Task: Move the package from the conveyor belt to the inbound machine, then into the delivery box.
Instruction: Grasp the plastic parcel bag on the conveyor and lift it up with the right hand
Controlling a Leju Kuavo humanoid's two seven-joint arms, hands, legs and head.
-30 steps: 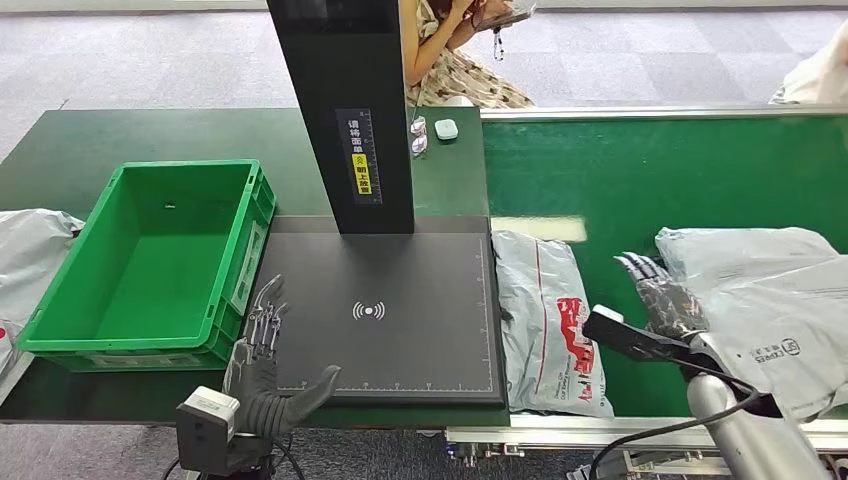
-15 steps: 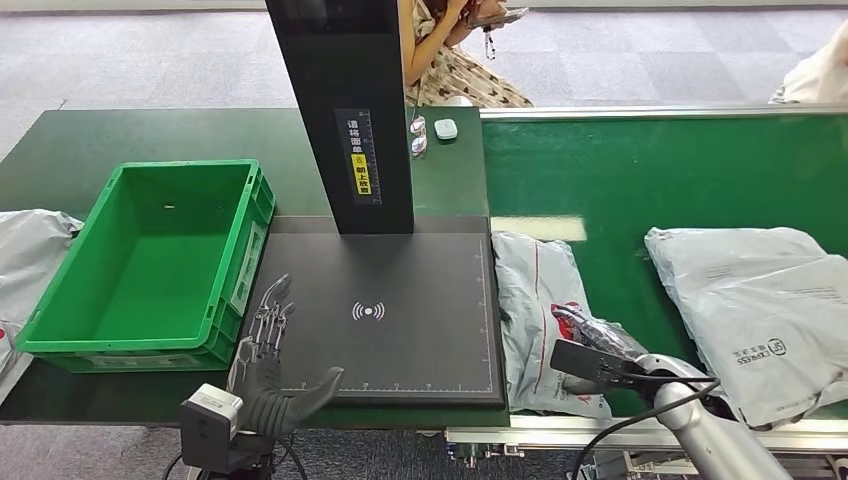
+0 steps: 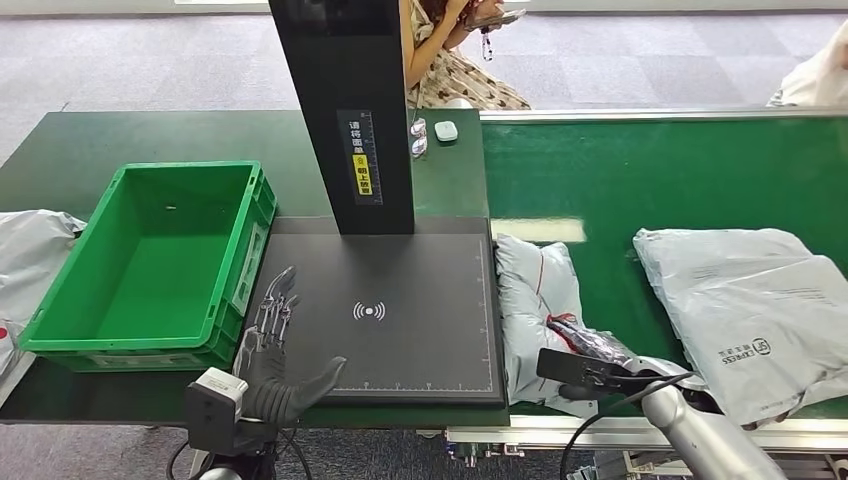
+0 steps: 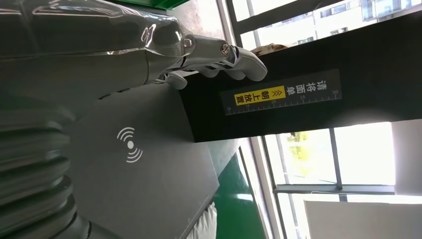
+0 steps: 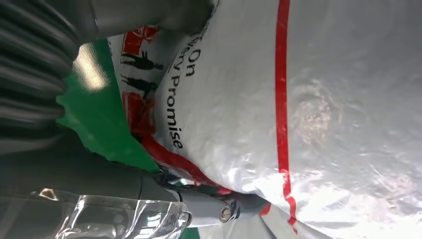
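Note:
The package [image 3: 538,290], a white-grey mailer with red print, lies on the green conveyor belt [image 3: 650,170] against the right edge of the black scan plate [image 3: 400,300] of the inbound machine. My right hand [image 3: 592,347] grips the package's near right edge. In the right wrist view the package [image 5: 323,99] bulges between the thumb above and a finger [image 5: 219,211] tucked under its edge. My left hand [image 3: 272,352] hovers open over the plate's near left corner, fingers spread. The green delivery box [image 3: 150,260] stands empty left of the plate.
The machine's black column [image 3: 345,110] rises behind the plate. More grey mailers [image 3: 750,300] lie on the belt to the right, and another bag [image 3: 30,250] lies left of the box. A person [image 3: 455,55] sits behind the table.
My right hand swung from the right-hand mailers to the near package and took hold of its edge, and the package has bunched up. The right-hand mailers drifted left. The left hand barely moved.

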